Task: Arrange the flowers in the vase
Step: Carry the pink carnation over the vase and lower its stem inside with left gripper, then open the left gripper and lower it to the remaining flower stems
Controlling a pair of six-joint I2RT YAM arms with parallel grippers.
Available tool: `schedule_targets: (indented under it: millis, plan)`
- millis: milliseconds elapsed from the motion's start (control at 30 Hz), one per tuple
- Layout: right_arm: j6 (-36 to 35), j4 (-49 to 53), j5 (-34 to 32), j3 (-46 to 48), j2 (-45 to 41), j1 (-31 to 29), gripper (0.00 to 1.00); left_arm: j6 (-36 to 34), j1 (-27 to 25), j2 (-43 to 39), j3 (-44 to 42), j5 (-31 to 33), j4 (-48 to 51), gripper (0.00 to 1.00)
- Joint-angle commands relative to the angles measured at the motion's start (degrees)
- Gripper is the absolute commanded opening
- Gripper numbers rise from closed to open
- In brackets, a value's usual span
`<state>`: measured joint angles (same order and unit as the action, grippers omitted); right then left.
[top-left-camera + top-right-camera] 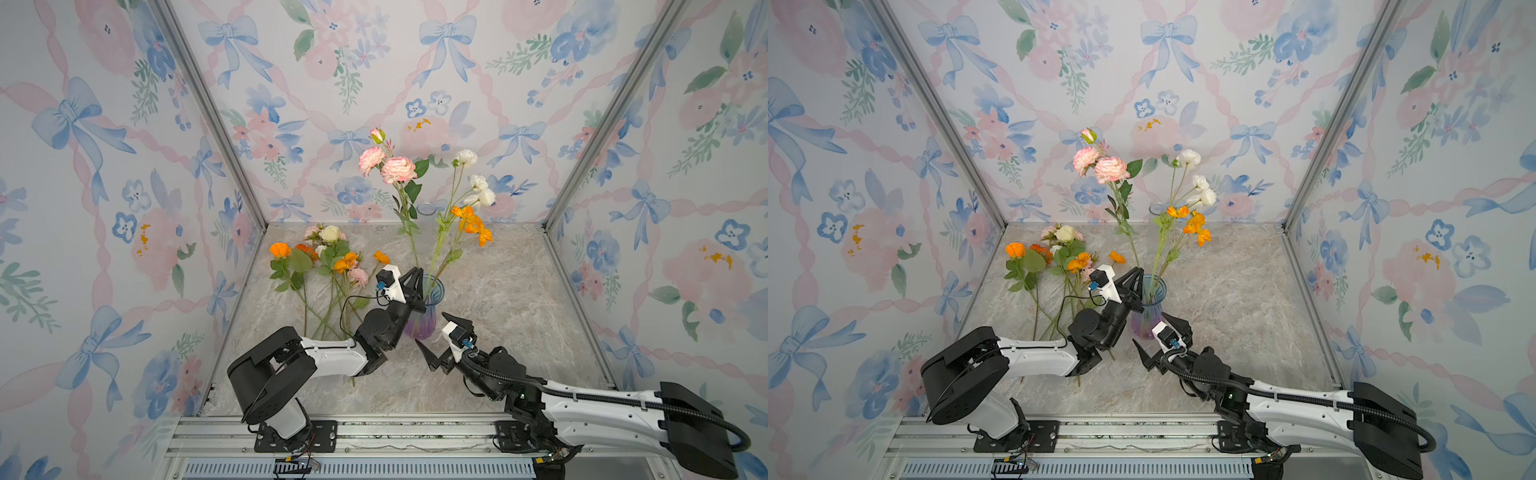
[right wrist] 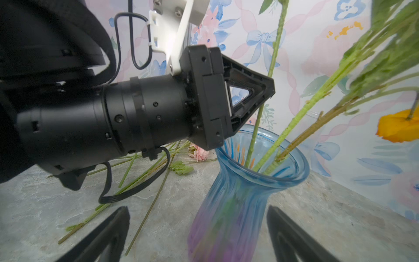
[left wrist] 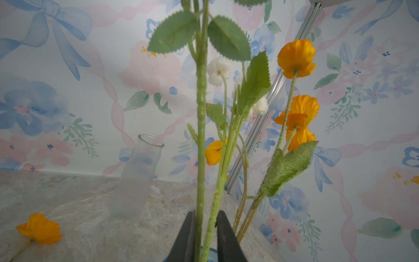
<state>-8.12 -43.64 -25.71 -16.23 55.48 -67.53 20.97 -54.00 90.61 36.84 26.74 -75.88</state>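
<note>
The flower stem (image 3: 201,136) is stood in the vase (image 2: 240,192) between narrow jaws of the left gripper (image 1: 417,277), grip unclear; the right gripper (image 2: 197,211) is spread wide around it, probably for steadying.

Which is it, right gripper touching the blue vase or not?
Cannot tell. The right wrist view shows bare table between one finger of the right gripper and the blue vase; the other finger meets its outline ambiguously.
</note>
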Motion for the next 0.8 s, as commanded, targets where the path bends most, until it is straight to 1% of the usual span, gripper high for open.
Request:
schedule_targets:
  millis: [0,167,433,567,767]
  plan:
    - [1.0,0.3,0.6,-1.6,0.3,0.4,0.97,0.4,-0.4,-0.1,-0.9,-0.4,-1.4,0.21]
    - [1.1,0.1,0.7,-1.6,0.5,0.4,0.97,0.6,-0.5,-1.2,-1.4,-0.4,-1.4,0.23]
    - [1.0,0.0,0.5,-1.4,0.1,0.5,0.97,-0.4,-0.6,-6.4,-2.7,-1.4,0.5,0.33]
    - [1.3,0.1,0.2,-1.2,-1.0,0.4,0.97,-2.6,-0.6,-10.6,-1.3,-0.8,7.7,0.36]
    - [1.5,0.5,0.4,-1.0,-1.6,0.4,0.97,-5.8,0.1,-17.6,0.4,5.4,22.0,0.39]
